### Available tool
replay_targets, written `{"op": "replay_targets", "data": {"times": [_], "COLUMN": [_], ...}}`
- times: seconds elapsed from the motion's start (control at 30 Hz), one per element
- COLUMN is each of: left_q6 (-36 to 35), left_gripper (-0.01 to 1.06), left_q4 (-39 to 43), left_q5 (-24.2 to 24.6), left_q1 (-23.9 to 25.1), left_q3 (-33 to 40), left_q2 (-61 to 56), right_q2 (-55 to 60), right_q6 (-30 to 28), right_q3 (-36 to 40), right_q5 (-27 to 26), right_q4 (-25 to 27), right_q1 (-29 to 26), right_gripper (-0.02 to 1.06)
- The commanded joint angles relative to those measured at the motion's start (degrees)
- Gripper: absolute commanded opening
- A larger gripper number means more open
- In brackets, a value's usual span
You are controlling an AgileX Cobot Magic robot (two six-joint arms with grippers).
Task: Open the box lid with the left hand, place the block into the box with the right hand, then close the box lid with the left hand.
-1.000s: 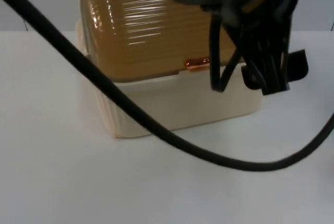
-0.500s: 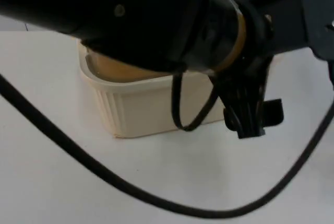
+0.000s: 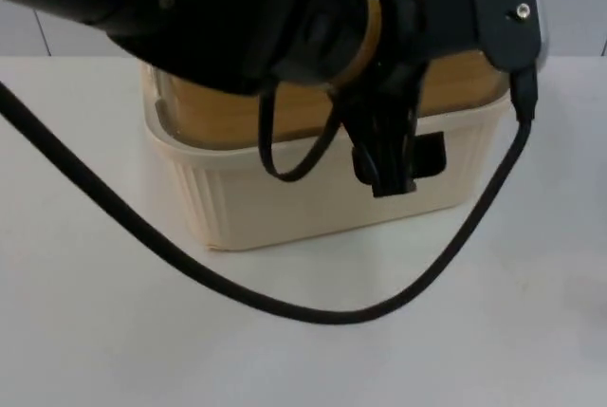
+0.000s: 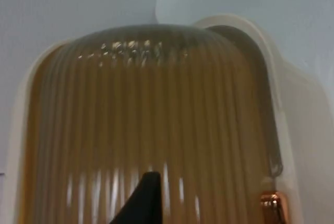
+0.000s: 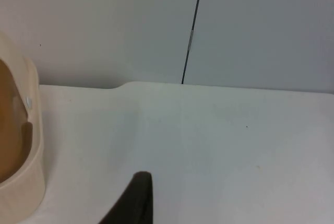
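Box [image 3: 313,203]: cream, ribbed, standing on the white table [image 3: 114,331]; the landmark for all that follows.
Lid [image 4: 151,145]: amber, translucent, ribbed; in the left wrist view it is rolled down over the box, with a copper-coloured handle [image 4: 272,205] near its edge.
Left gripper [image 3: 389,156]: hangs in front of the box's near wall, the black arm stretched across above the box; whether its fingers are apart or together cannot be told.
Right gripper [image 5: 134,198]: over bare table beside the box; finger state cannot be told.
Partition wall [image 5: 104,25]: grey, behind the box, at the table's far edge.
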Motion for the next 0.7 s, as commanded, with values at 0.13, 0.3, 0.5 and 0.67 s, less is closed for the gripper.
{"op": "replay_targets", "data": {"times": [0.13,0.3,0.5,0.67], "left_q6": [-1.58,-9.42,-12.55,-13.01], "left_gripper": [0.98,0.9,0.54,0.24], "left_q4": [2.51,10.04,10.41,10.41], "left_q5": [1.63,6.43,7.76,7.37], "left_q1": [0.17,0.17,0.17,0.17], "left_q3": [0.19,-0.41,-0.41,-0.41], "left_q2": [4.22,4.79,5.95,6.18], "right_q2": [-0.19,-0.19,-0.19,-0.19], "right_q6": [-0.22,-0.22,-0.22,-0.22], "right_q3": [-0.25,-0.25,-0.25,-0.25], "right_q5": [-1.27,-1.14,-1.28,-1.39], "right_q4": [-0.41,-0.41,-0.41,-0.54], "right_q1": [-0.21,-0.21,-0.21,-0.21], "right_gripper": [1.05,1.05,1.05,1.05]}}
